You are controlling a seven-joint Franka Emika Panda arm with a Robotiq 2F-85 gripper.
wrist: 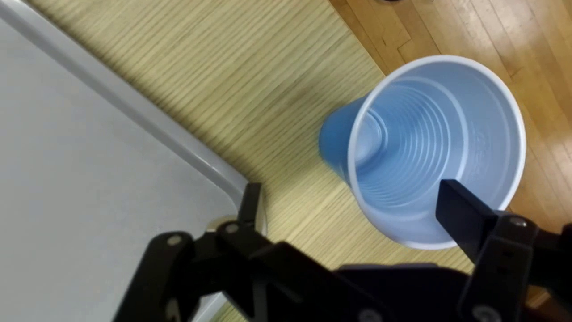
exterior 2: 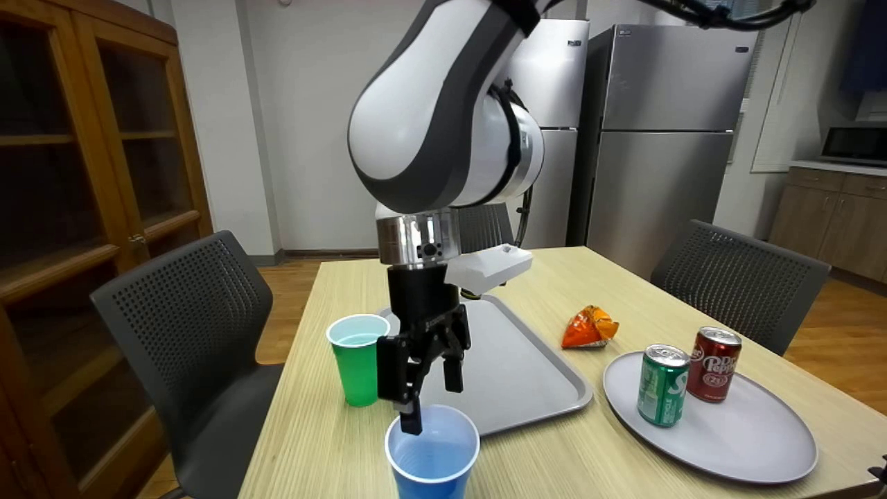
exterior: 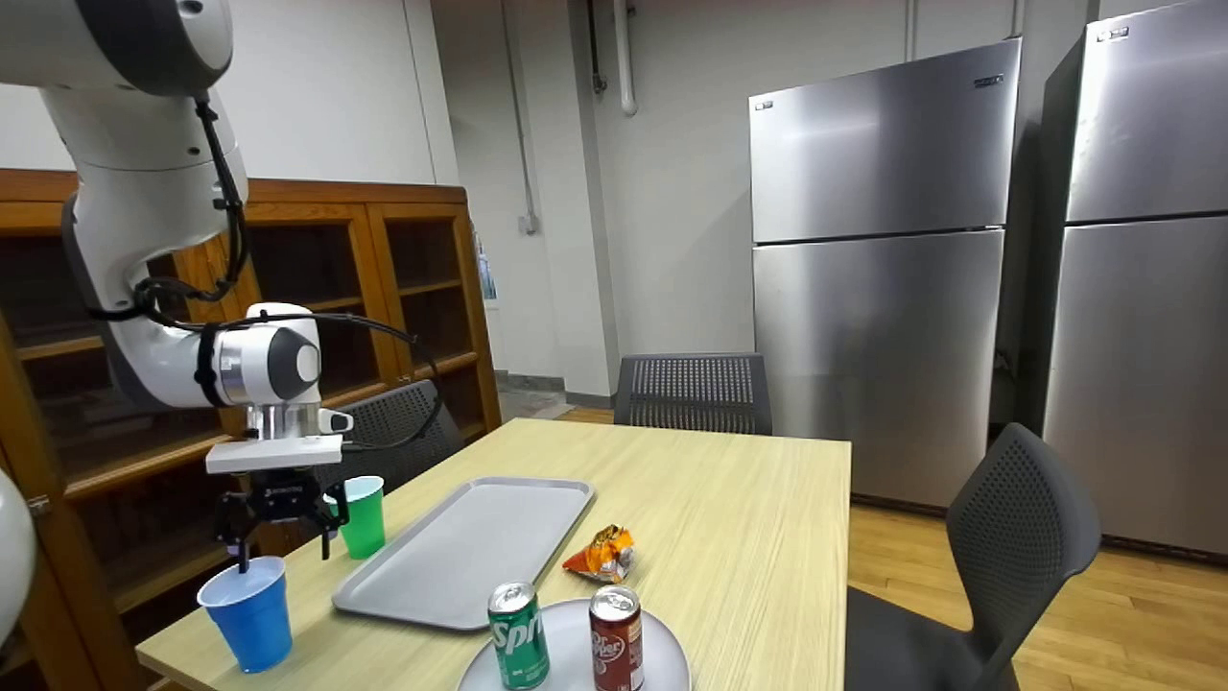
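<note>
Black fingers point(wrist: 464, 214) of the claw point(wrist: 353, 199) crowd the lower part of my wrist view, nearer to me than anything else in it. I have them standing wide apart, with nothing gripped between them. One fingertip sits over the open mouth of the blue cup point(wrist: 420, 147); from this end I cannot tell whether it dips below the pale rim or touches the wall. The opposite fingertip is outside the cup, showing over the rounded corner of the gray tray point(wrist: 89, 179). The blue cup stands upright on the table point(exterior: 729, 518), close to the edge, with wooden floor point(wrist: 540, 80) visible past it in the wrist view. Both exterior views give me the green cup point(exterior 2: 355, 371) behind the claw, just beside the tray. On the other side of the tray I see a round gray plate point(exterior 2: 755, 436) bearing a Sprite can point(exterior 2: 663, 384) and a Dr Pepper can point(exterior 2: 716, 365), and a crumpled orange snack bag point(exterior 2: 589, 327) lies near it. Dark mesh chairs point(exterior 2: 187, 305) stand around the table, and past them I make out two steel refrigerators point(exterior: 878, 317) and a wooden cabinet point(exterior: 384, 307) with glass doors.
</note>
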